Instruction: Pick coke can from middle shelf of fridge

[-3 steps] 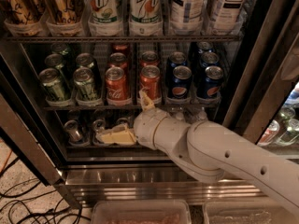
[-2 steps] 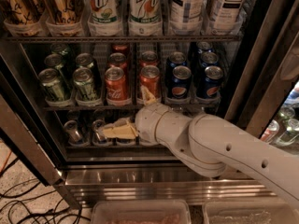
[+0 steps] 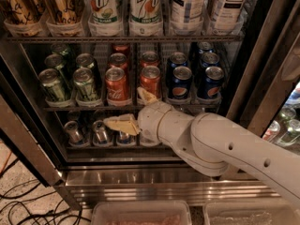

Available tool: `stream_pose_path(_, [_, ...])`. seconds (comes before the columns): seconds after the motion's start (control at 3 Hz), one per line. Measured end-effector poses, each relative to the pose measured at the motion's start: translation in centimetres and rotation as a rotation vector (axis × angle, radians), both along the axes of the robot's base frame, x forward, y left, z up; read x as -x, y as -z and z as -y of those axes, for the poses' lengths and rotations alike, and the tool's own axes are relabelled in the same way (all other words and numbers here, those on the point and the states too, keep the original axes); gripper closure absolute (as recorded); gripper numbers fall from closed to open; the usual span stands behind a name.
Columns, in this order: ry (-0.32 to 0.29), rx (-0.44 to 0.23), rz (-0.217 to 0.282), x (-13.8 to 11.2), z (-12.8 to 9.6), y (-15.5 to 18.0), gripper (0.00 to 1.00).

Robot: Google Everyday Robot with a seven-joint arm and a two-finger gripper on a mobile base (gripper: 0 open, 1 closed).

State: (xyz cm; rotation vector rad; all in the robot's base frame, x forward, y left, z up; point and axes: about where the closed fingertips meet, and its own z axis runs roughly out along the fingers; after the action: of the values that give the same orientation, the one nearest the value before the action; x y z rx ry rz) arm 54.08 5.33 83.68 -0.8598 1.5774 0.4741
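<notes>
The fridge (image 3: 140,179) stood open, its stainless steel frame and sill in view with three wire racks inside; the white arm (image 3: 234,144) reached in from the lower right, crossing in front of the bottom rack; tall bottles (image 3: 145,8) filled the top rack; the middle shelf (image 3: 61,108) carried short cans upright in lanes, green cans (image 3: 70,78) to the left, red ones in the two centre lanes, blue Pepsi cans (image 3: 197,78) to the right; small silver-topped containers (image 3: 84,132) stood on the bottom rack; two clear bins (image 3: 140,214) sat below the sill and cables (image 3: 28,210) lay on the floor at lower left; the coke can (image 3: 151,78) stood at the front of the right-hand red lane, on the middle shelf, not lifted; the gripper (image 3: 123,106) was at the front rail of that shelf, just below the front red cans; its fingers were spread wide apart and held nothing, one finger (image 3: 122,124) lying below the rail and pointing left, the other rising in front of the coke can's lower left edge; contact there could not be confirmed.
</notes>
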Motion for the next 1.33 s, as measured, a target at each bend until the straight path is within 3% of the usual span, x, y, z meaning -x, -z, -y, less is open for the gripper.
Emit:
stream_pose_path(0.33, [0.000,0.000,0.000,0.00,0.00,0.00,0.41])
stream_pose_path(0.67, [0.000,0.000,0.000,0.00,-0.01,0.00,0.36])
stream_pose_path(1.0, [0.000,0.000,0.000,0.00,-0.01,0.00,0.39])
stream_pose_path(1.33, [0.003,-0.002,0.002,-0.03,-0.08,-0.10,0.30])
